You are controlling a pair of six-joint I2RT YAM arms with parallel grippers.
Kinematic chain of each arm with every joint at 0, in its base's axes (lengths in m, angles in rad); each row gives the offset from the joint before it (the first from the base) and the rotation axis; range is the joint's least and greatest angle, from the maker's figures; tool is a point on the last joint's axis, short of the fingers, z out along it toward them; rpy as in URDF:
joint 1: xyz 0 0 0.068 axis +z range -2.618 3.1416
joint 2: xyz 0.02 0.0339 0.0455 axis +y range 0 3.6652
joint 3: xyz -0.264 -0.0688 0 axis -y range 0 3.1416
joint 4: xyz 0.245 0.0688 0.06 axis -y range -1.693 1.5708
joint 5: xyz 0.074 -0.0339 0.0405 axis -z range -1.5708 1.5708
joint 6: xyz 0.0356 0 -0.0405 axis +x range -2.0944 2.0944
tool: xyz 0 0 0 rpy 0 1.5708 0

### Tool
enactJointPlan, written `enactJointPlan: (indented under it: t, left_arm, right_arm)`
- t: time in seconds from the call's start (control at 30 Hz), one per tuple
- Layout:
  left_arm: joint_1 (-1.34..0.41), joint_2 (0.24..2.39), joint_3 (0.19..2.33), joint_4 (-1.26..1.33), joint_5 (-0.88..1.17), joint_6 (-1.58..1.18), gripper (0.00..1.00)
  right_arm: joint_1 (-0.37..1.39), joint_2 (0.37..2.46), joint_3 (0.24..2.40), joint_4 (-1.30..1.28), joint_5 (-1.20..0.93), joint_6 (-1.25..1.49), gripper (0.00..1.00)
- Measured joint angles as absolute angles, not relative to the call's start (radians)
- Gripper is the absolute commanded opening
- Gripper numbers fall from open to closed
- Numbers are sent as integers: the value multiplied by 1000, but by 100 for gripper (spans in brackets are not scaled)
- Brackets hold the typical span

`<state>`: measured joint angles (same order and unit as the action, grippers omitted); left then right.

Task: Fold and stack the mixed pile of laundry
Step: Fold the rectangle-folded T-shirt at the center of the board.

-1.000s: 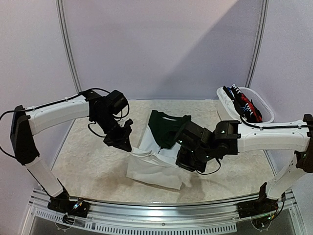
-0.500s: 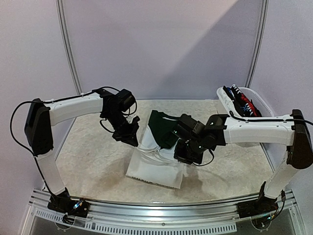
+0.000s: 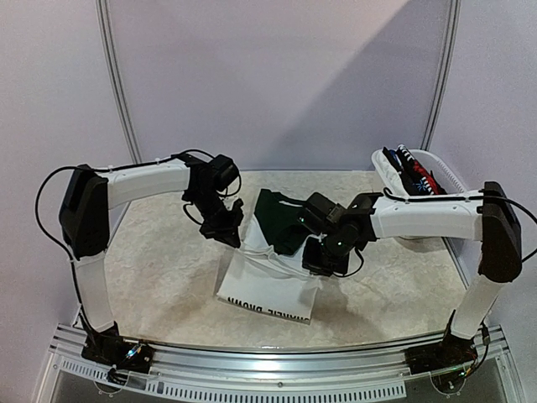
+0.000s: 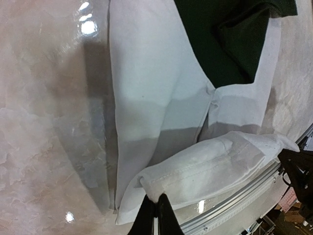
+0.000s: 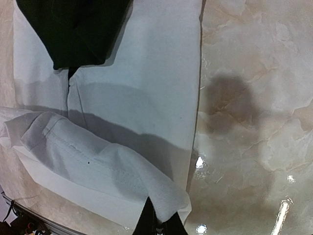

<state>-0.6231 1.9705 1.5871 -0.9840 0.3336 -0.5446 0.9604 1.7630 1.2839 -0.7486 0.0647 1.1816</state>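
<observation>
1. Marbled beige table (image 3: 159,277), lilac walls; tub (image 3: 445,180) far right.
2. White T-shirt (image 3: 268,290) centre, dark green piece (image 3: 281,220) on its far end.
3. Left gripper (image 3: 226,232) and right gripper (image 3: 318,263) each clamp its hem; tabletop open either side.

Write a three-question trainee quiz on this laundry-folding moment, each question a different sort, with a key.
1. True or false: the dark green piece lies inside the white tub.
2. What are the left gripper and the right gripper both shut on? A) the white T-shirt B) the dark green piece C) the tub's rim
3. Fill in, near or far: in the top view the black print runs along the T-shirt's ____ edge.
Key: 1 false; 2 A; 3 near.
</observation>
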Motion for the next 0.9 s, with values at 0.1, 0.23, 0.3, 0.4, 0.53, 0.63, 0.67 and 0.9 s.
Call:
enactJointPlan:
  t: [0.1,0.23,0.3,0.4,0.53,0.63,0.67,0.9]
  left_arm:
    - [-620,1994,1591,-983,323,-543,0]
    - [-617,2012,1597,-982,316,-543,0]
    - [-617,2020,1605,-981,310,-543,0]
    - [-615,2036,1617,-979,300,-544,0]
    - [-612,2061,1626,-978,284,-547,0]
    - [-608,2077,1630,-970,276,-553,0]
    - [-607,2084,1636,-969,276,-554,0]
    - [-605,2140,1684,-947,270,-559,0]
  right_arm:
    - [944,1789,1284,-739,49,1157,0]
    - [922,1804,1287,-732,32,1122,0]
    - [910,1810,1295,-731,23,1107,0]
    - [893,1830,1314,-729,8,1081,0]
    - [875,1870,1336,-724,-17,1047,0]
    - [863,1888,1338,-722,-32,1028,0]
    - [858,1894,1338,-721,-38,1021,0]
    - [830,1930,1355,-722,-46,999,0]
